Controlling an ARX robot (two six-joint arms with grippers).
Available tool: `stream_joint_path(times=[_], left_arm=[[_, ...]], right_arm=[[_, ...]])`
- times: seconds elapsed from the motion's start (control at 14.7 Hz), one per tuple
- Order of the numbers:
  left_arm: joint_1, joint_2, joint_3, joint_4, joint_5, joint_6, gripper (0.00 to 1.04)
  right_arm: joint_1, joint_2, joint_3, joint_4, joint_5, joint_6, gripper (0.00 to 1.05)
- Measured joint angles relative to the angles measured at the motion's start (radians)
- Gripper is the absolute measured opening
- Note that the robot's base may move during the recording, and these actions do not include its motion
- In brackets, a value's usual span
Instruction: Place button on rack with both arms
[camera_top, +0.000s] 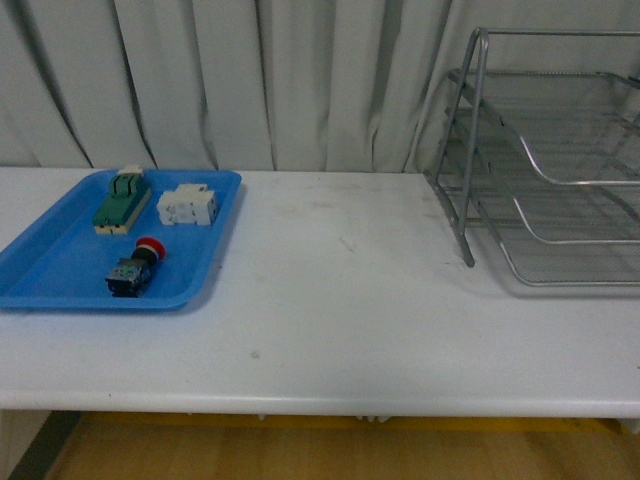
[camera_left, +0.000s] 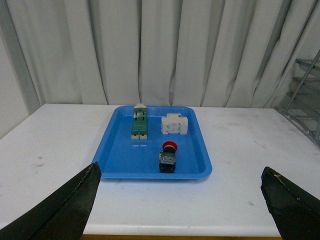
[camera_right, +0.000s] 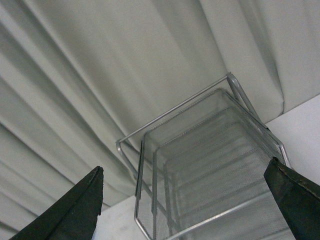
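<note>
Three parts lie in the blue tray (camera_top: 60, 272) at the left of the white tabletop (camera_top: 330, 300): the button (camera_top: 137, 266), on its side near the front rim with its red cap pointing rearward, a green-and-cream block (camera_top: 121, 200) and a white block (camera_top: 187, 206). The rack (camera_top: 545, 170), well apart at right, is cut off by the frame edge. The left tool (camera_left: 180, 171) and right tool (camera_right: 182, 172) are spread wide and empty; only their dark fingertips (camera_left: 75, 200) show.

Blue tray (camera_top: 60, 262) — green block (camera_top: 122, 200), white block (camera_top: 188, 206)
</note>
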Motion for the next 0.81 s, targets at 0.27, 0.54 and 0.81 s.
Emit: stream_joint_path(times=[0.27,0.54,0.81], left_arm=[[0.0,0.0,0.0,0.0,0.0,0.0,0.98],[0.0,0.0,0.0,0.0,0.0,0.0,0.98],[0.0,0.0,0.0,0.0,0.0,0.0,0.98]], right_arm=[[-0.008,0.387,0.149,0.188,-0.014,0.364,0.98],[-0.005,0.632,0.14,0.383,-0.01,0.68,0.98],[0.047,0.754,0.084,0.539,-0.038,0.793,0.98]])
